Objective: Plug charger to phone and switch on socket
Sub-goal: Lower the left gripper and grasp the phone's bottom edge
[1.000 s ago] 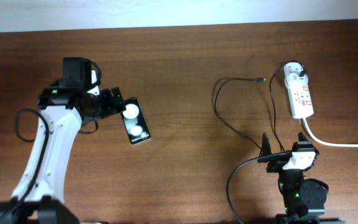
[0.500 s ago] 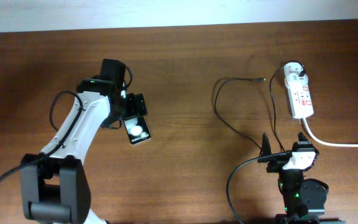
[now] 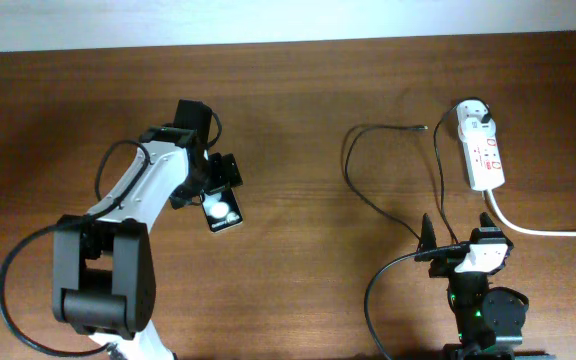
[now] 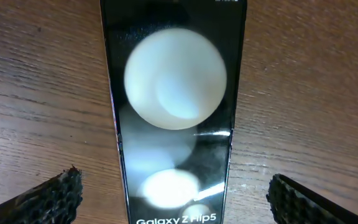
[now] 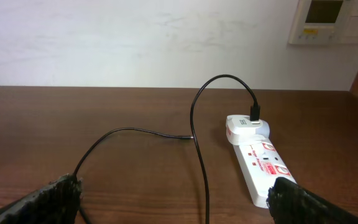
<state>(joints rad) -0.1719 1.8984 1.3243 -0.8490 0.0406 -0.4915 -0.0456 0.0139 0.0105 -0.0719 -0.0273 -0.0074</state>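
The black phone (image 3: pixel 224 213) lies flat on the wooden table, left of centre, with its far end under my left gripper (image 3: pixel 209 188). In the left wrist view the phone (image 4: pixel 174 93) runs between the two fingers (image 4: pixel 48 198), which stand wide apart and clear of its sides: the gripper (image 4: pixel 176 200) is open. The charger cable (image 3: pixel 352 180) loops over the table; its connector tip (image 3: pixel 423 128) lies free and its white adapter (image 3: pixel 476 115) sits in the socket (image 3: pixel 485 158). My right gripper (image 3: pixel 458 232) stands open at the front right, facing the cable (image 5: pixel 199 155) and socket (image 5: pixel 263 165).
A thick white cord (image 3: pixel 543 231) runs from the socket off the right edge. The right arm's own black cable (image 3: pixel 372 292) curves at the front. A pale wall with a wall panel (image 5: pixel 325 18) stands behind the table.
My left arm has swung to the right and its gripper, which was beside the phone's left edge, now sits over the phone's far end. The right arm has not moved.
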